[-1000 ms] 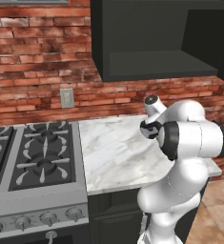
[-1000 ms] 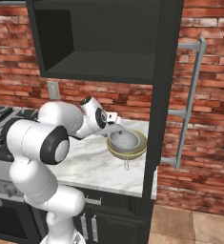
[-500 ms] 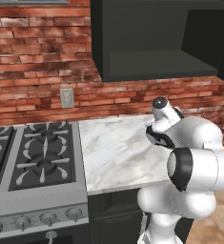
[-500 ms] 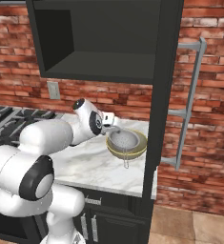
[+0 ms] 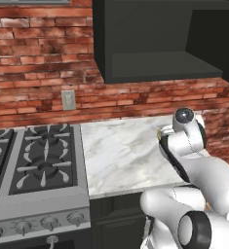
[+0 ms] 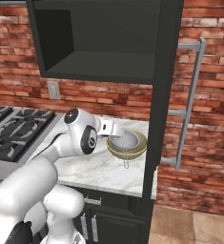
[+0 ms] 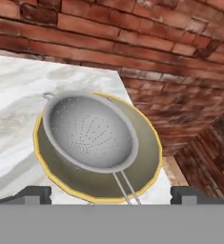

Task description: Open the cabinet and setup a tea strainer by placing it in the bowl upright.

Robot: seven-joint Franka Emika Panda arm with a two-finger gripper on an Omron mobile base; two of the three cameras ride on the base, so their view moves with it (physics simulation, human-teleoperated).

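- since a second ago the gripper point(image 7: 106, 193) has moved closer to the bowl point(image 7: 147, 157).
- fingers point(image 7: 32, 194) spread wide, holding nothing.
- tea strainer point(image 7: 87, 131) sits upright in the bowl on the counter point(image 6: 99, 169), handle pointing toward the gripper.
- cabinet point(image 6: 167, 95) door stands open.

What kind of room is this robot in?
It looks like a kitchen. There is a gas stove with black burners, a marble counter beside it against a brick wall, and a black cabinet standing open above. On the counter sits a bowl with a tea strainer in it.
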